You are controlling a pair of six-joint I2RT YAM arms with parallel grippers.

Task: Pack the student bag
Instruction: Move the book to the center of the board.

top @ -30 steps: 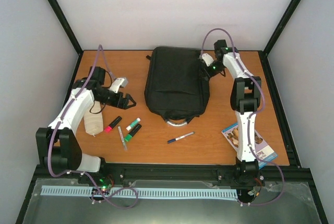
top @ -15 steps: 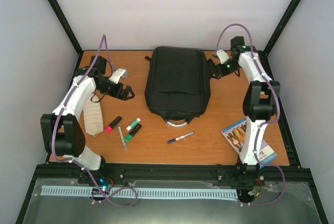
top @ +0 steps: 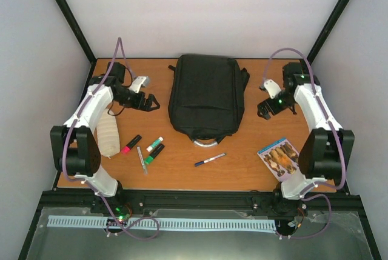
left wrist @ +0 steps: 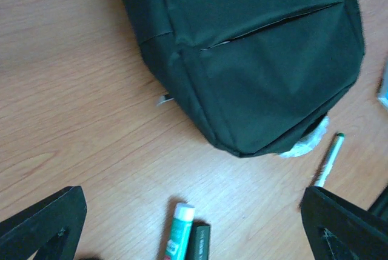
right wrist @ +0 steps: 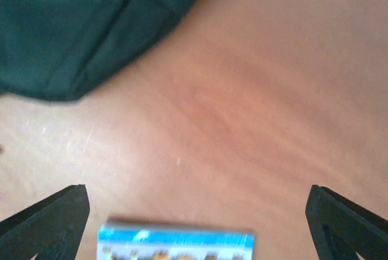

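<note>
The black student bag (top: 206,97) lies flat at the table's middle back, its grey loop handle (top: 205,142) toward the front. It also shows in the left wrist view (left wrist: 254,48) and the right wrist view (right wrist: 79,23). My left gripper (top: 150,102) is open and empty, left of the bag. My right gripper (top: 264,110) is open and empty, right of the bag. A green glue stick (left wrist: 177,233), a dark marker (top: 154,153), a pink marker (top: 130,143), a pen (top: 210,159) and a small book (top: 281,156) lie in front.
A beige cloth pouch (top: 109,137) lies at the left under my left arm. A thin clear pen (top: 142,160) lies beside the markers. Black frame rails edge the table on all sides.
My right arm has swung from the bag's upper right corner out to the right and toward the front. My left gripper has moved slightly toward the back.
</note>
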